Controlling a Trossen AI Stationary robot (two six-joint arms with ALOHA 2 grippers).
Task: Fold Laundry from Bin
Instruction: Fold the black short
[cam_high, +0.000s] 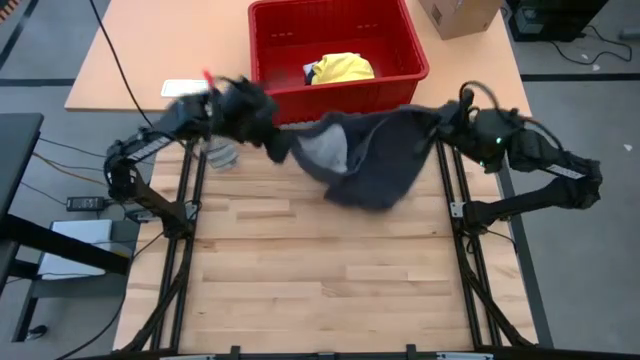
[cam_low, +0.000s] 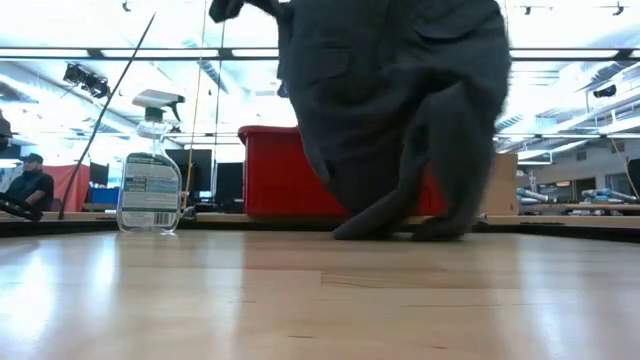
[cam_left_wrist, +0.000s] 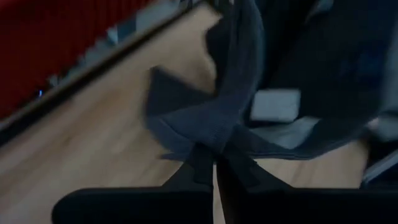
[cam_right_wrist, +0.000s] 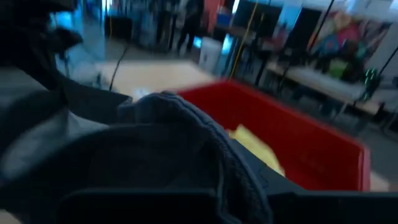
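A dark grey garment (cam_high: 375, 165) is stretched between my two grippers in front of the red bin (cam_high: 350, 95). It sags between them. In the low view the garment (cam_low: 400, 110) hangs from above and its lowest folds (cam_low: 370, 230) reach the table top. My left gripper (cam_high: 272, 143) is shut on the garment's left end, and my right gripper (cam_high: 437, 125) is at its right end. A yellow garment (cam_high: 340, 68) lies inside the bin. My left gripper pinches a bunched edge of the garment (cam_left_wrist: 214, 146) between its two fingertips, slanting down from the table's left; the cloth fans out and hangs beyond the fingers. My right gripper holds the garment's right end (cam_high: 425, 125) from the table's right. The cloth (cam_right_wrist: 168, 149) drapes over the fingers and hides the contact.
A spray bottle (cam_low: 150, 185) stands on the table's left part, close to my left arm. A brown cardboard box (cam_high: 460, 15) sits at the far right beside the bin. A white sheet (cam_high: 185, 88) lies left of the bin. Bare wood (cam_high: 330, 270) spreads toward the near edge.
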